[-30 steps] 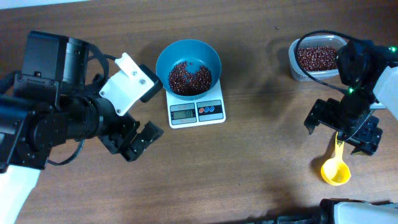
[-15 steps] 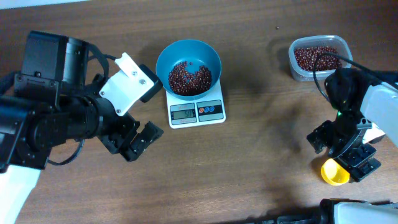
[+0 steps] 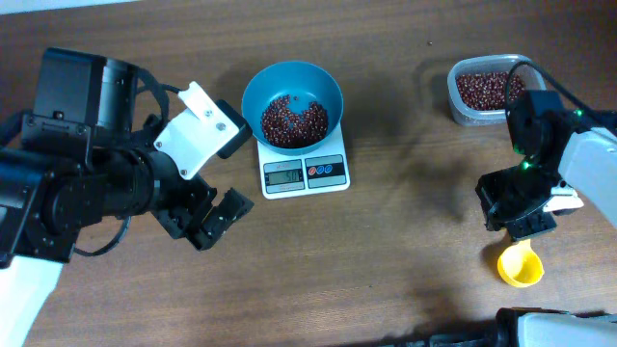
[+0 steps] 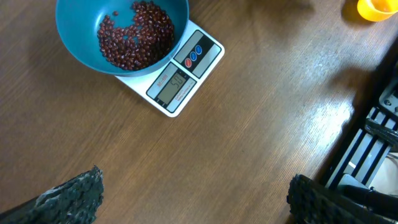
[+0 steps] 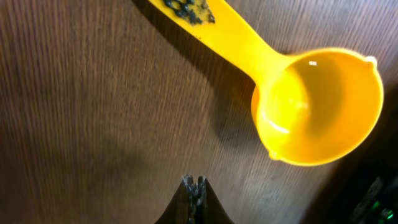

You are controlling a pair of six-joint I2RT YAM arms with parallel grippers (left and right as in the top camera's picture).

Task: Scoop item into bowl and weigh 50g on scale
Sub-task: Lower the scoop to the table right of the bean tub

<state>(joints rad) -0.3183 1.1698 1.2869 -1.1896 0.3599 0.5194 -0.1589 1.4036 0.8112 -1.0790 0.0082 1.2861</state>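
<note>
Scale (image 3: 306,173) sits square on the table (image 3: 405,289), display and buttons facing the near edge. Its digits look like 50. Bowl (image 3: 291,104) rests on the scale's platform, rim up, overhanging the back and sides. Beans (image 3: 294,120) lie in a loose heap in the bowl's bottom, w/ blue wall showing around them.

Left gripper (image 3: 214,220) hangs just left of the scale, toward the near edge. Its jaws are spread wide w/ nothing btwn them, and in the wrist view the fingers (image 4: 71,196) sit at opposite lower corners.

Right gripper (image 3: 521,207) is well right of the scale. Its fingertips (image 5: 194,193) are pressed together w/ no gap, gripping nothing and touching no object.

Scoop (image 3: 520,263) lies on the table further right of the scale and nearer the front edge, cup up and empty. In the wrist view its long axis runs diagonally, handle upper-left and cup lower-right. Tub (image 3: 487,89), well right of the scale toward the back, holds more beans.
</note>
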